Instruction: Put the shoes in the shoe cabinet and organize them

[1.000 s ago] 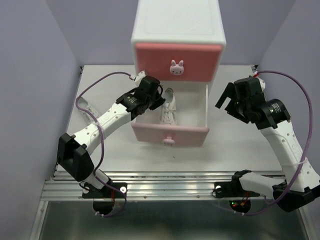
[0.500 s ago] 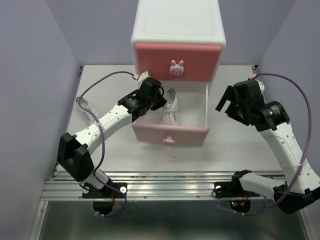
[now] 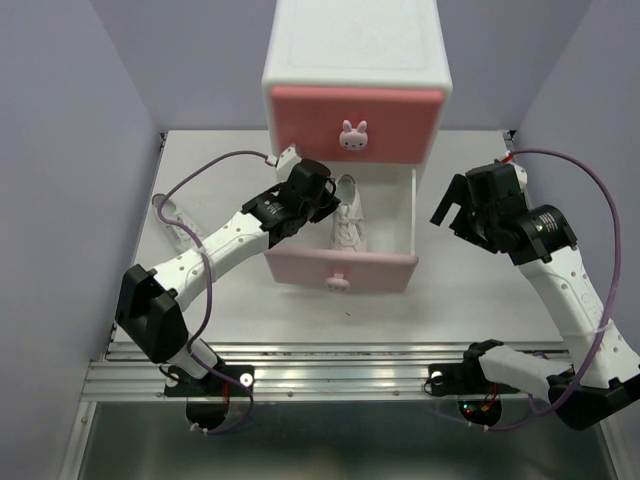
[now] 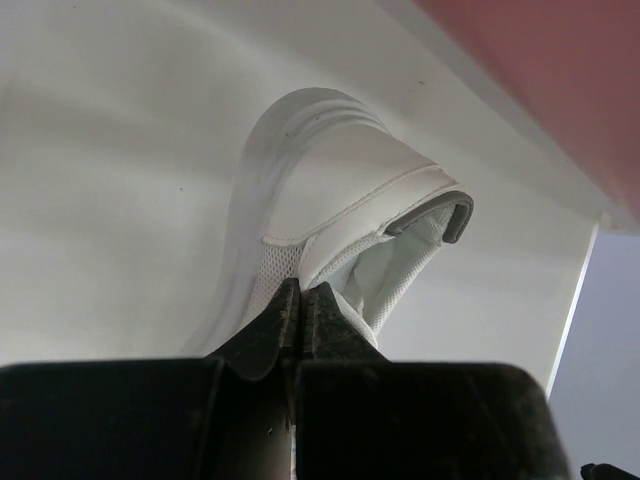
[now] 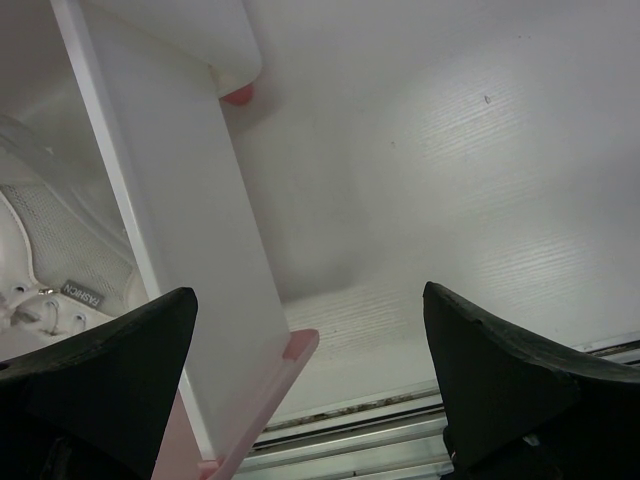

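The shoe cabinet [image 3: 356,50] stands at the back centre. Its dark pink upper drawer [image 3: 355,122] is closed and its pale pink lower drawer [image 3: 340,268] is pulled open. One white shoe [image 3: 348,218] lies inside the open drawer. My left gripper [image 3: 327,207] is shut on the collar of that shoe [image 4: 340,190] near its heel, pads [image 4: 285,305] pinching the mesh lining. My right gripper [image 3: 456,214] is open and empty, hovering right of the drawer's right wall [image 5: 180,220]. The orange shoes are out of view.
A white object [image 3: 168,212], possibly another white shoe, lies at the table's left, partly hidden by the left arm. A purple cable [image 3: 190,180] loops over it. Lilac walls close in both sides. Bare table [image 5: 480,180] lies under the right gripper.
My left gripper has moved a little to the right, carrying the white shoe toward the middle of the open drawer. The right arm has barely moved.
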Action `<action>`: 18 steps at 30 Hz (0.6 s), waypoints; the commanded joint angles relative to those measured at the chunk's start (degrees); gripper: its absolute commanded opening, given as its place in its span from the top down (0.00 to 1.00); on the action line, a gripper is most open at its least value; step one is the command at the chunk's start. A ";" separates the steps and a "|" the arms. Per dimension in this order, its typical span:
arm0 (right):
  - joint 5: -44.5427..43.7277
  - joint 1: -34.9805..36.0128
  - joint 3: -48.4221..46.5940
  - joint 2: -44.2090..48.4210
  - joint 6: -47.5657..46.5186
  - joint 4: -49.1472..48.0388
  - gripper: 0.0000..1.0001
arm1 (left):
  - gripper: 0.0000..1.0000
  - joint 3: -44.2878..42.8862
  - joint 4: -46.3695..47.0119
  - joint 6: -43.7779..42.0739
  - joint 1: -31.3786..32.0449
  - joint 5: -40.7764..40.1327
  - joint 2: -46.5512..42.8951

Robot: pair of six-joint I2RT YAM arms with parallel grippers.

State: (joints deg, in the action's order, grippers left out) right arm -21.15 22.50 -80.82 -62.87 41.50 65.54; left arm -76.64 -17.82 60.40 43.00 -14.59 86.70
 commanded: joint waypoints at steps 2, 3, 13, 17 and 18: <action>-0.56 -0.27 0.48 1.52 -0.98 -2.43 0.00 | 1.00 -4.04 3.23 3.49 1.29 -2.37 -0.48; -0.56 -0.27 0.48 1.52 -1.06 -2.43 0.00 | 1.00 -4.22 3.32 4.10 1.29 -2.29 -0.39; -0.65 -0.27 1.54 2.31 -0.54 -2.17 0.00 | 1.00 -4.66 7.01 0.68 3.23 -0.79 0.84; -1.26 -0.27 1.71 2.67 -0.63 -1.73 0.00 | 1.00 -4.31 6.84 -1.77 3.67 0.00 1.98; -1.18 -0.27 1.80 2.75 -0.45 -1.73 0.00 | 1.00 -4.22 6.84 -2.30 3.67 0.26 2.33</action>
State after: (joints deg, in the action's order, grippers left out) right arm -21.19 22.50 -78.98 -61.49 41.34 65.28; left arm -78.06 -15.57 60.49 46.17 -14.92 89.19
